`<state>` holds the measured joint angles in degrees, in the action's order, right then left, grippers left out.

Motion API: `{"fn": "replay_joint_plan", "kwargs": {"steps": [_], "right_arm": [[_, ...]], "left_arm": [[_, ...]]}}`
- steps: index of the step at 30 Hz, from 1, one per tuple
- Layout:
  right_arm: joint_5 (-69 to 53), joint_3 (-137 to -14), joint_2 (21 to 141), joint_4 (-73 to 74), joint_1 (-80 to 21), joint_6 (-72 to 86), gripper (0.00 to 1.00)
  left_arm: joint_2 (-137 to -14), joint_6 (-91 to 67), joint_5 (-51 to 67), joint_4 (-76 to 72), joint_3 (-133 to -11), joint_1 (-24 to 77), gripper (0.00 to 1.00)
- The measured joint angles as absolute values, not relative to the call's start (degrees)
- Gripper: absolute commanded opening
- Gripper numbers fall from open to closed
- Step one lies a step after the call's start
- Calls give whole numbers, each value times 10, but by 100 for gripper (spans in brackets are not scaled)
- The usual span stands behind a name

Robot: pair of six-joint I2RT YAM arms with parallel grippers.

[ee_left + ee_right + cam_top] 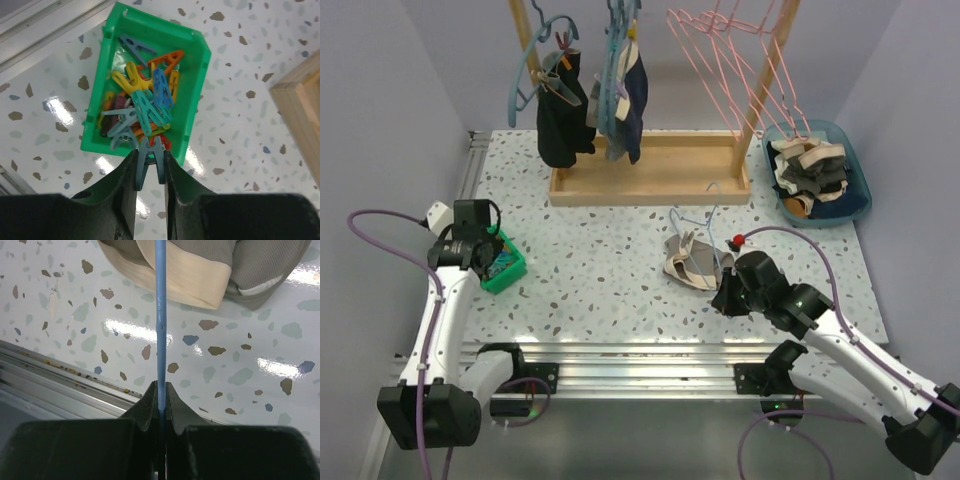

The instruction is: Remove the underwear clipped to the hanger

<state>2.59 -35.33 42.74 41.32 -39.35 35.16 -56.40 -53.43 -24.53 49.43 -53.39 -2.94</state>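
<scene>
Top view: the underwear (692,262) lies crumpled on the table (600,240), mid-right. The right gripper (728,292) sits just beside it, and the left gripper (490,255) is over the green bin (513,272). Left wrist: jaws clamped on a teal clothespin (150,150), right above the bin. Right wrist: jaws pinched tight on the blue hanger (160,315) wire, underwear bunched just beyond.

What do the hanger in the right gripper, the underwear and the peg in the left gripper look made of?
The hanger looks like thin wire with a smooth matte blue coating, though plastic is possible. The underwear is soft ribbed knit fabric, taupe with cream bands. The peg looks like smooth moulded teal plastic.
</scene>
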Motion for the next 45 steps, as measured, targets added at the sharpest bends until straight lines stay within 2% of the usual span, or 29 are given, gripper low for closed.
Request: {"fn": "replay_joint_plan", "kwargs": {"steps": [5, 6, 7, 12, 13, 15, 16, 19, 28, 38, 45], "right_arm": [[16, -355, 427, 416, -394, 340, 0], [15, -355, 427, 417, -394, 337, 0], [15, -356, 427, 418, -394, 335, 0], [13, -358, 426, 425, -394, 327, 0], [10, -358, 425, 425, -394, 326, 0], [5, -358, 423, 425, -393, 325, 0], [3, -358, 421, 425, -393, 324, 0], [-2, -358, 420, 427, -393, 323, 0], [-28, -358, 420, 422, -393, 310, 0], [-62, -368, 448, 400, -393, 272, 0], [-74, -379, 475, 386, -393, 264, 0]], "left_arm": [[-602, -512, -245, 484, -526, -45, 1], [-608, -511, -245, 481, -526, -45, 6], [-613, -508, -245, 477, -526, -45, 16], [-621, -496, -245, 462, -526, -45, 46], [-622, -496, -245, 459, -526, -45, 60], [-622, -489, -245, 454, -526, -45, 75], [-621, -488, -245, 451, -526, -45, 88], [-620, -483, -240, 442, -526, -45, 100], [-590, -467, -166, 434, -551, -20, 100], [-586, -544, -84, 377, -546, 185, 100], [-709, -579, -95, 328, -594, 328, 100]]}}
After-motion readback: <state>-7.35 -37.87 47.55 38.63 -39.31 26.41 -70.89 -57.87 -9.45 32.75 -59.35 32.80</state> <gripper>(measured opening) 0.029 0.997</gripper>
